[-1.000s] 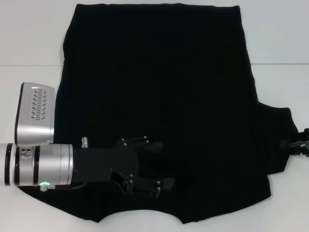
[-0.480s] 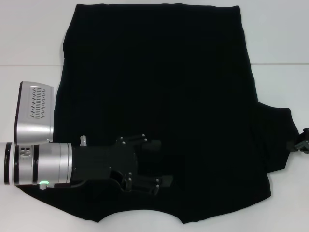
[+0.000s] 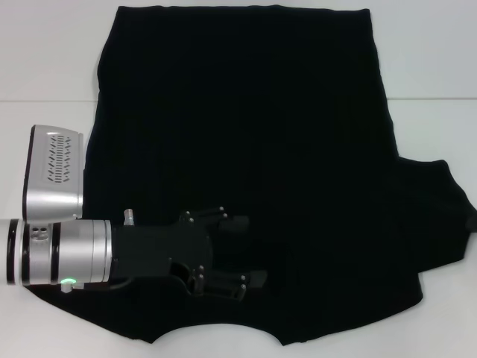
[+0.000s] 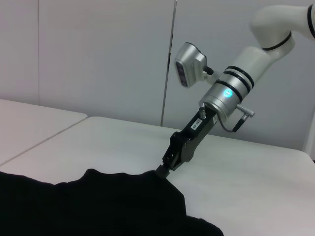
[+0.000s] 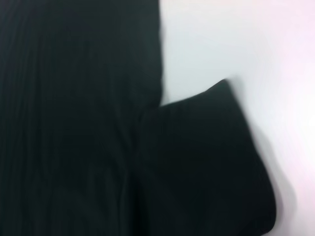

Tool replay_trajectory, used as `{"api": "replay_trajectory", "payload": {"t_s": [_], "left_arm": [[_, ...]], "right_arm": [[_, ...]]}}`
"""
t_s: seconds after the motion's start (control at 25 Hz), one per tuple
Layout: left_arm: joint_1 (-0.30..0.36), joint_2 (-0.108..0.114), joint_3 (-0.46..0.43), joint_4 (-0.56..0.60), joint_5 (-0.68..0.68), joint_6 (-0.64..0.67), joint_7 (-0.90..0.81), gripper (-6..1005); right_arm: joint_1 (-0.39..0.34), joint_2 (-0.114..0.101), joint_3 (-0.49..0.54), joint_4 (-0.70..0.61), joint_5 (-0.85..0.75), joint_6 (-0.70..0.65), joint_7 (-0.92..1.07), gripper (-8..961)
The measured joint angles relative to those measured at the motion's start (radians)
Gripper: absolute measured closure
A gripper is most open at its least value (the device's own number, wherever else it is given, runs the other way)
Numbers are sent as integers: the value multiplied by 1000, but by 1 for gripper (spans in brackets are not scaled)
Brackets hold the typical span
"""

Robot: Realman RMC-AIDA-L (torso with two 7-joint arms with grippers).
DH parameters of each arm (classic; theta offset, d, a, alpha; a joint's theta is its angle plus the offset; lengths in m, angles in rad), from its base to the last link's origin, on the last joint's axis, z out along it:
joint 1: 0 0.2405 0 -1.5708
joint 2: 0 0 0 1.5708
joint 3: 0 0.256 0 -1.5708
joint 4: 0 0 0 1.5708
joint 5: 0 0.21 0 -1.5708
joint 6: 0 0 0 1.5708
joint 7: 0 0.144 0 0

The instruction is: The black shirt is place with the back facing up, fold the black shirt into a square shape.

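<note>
A: In the head view, where is the black shirt (image 3: 246,171) found?
B: Spread flat on the counter (image 3: 45,52), beneath the left end effector (image 3: 250,250), whose fingers are spread. The left edge seems spread outward.

A: And the left wrist view?
B: The right end effector (image 4: 162,169) is seen touching the sleeve's edge; it is pinched. A firm grip should be confirmed before lifting.

A: The right wrist view?
B: The sleeve (image 5: 206,162) is shown beside the shirt's body, being pulled outward.
</note>
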State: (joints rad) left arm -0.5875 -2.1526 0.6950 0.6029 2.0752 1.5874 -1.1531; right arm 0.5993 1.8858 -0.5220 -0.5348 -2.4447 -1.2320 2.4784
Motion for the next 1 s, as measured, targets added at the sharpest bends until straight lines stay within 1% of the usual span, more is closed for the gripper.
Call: {"api": "replay_trajectory", "payload": {"t_s": [0.28,0.56,0.72,0.84,0.88,1.0], "left_arm": [[0,-4,0,-5,-6,0,0,67],[1,-5,0,-7,-10,0,-1,67],[1,-6,0,-8,-11,0,0,67],[2,-6,0,-9,-11,0,1,67],[2,-6,0,-9,-11,0,1,67],[2,-6,0,-9,-11,0,2,67]], "right_arm": [[-25,-5,88,-5,1,3,-68,933],[-22,-3,104,0,1,27,-102,910],[2,4,106,-3,2,31,-112,897],[44,13,100,-4,19,42,-119,887],[44,13,100,-4,19,42,-119,884],[79,16,97,-4,24,49,-122,874]]}}
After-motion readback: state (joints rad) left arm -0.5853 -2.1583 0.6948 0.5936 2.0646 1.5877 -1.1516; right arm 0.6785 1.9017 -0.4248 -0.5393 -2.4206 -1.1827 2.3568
